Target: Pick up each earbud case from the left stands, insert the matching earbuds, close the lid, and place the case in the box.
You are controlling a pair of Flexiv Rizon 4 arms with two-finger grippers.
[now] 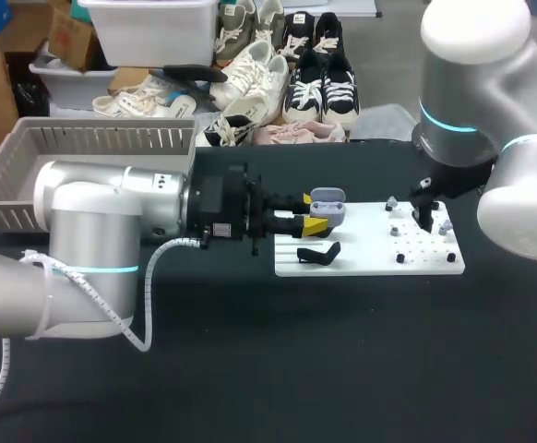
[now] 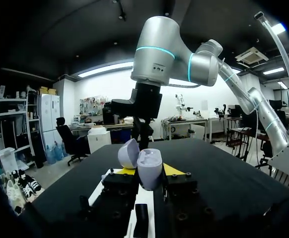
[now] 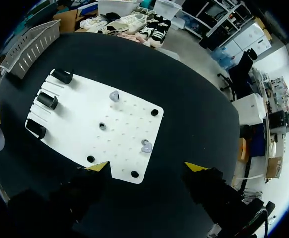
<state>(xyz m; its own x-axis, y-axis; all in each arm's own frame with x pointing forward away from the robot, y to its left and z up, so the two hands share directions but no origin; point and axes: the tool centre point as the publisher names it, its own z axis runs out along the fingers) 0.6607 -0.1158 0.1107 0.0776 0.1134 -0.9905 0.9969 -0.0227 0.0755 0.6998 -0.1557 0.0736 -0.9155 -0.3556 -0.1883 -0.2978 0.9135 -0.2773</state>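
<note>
My left gripper (image 1: pixel 313 218) is shut on a lavender earbud case (image 1: pixel 329 207) with its lid up, held over the left end of the white board (image 1: pixel 370 263). In the left wrist view the case (image 2: pixel 148 168) sits between the yellow tips of that gripper (image 2: pixel 147 172), lid (image 2: pixel 128 152) tilted back. My right gripper (image 3: pixel 147 166) hangs open above the board (image 3: pixel 85 106), and a lavender earbud (image 3: pixel 145 145) lies just ahead of its fingers. A second earbud (image 3: pixel 114 95) rests farther along. Three black stands (image 3: pixel 47 99) line the board's left end.
A grey basket (image 1: pixel 84 152) stands at the table's back left, behind my left arm. One black stand (image 1: pixel 319 252) lies below the held case. Small black pegs (image 1: pixel 399 257) dot the board's right half. My right arm (image 2: pixel 154 54) hangs over the board ahead of the left gripper.
</note>
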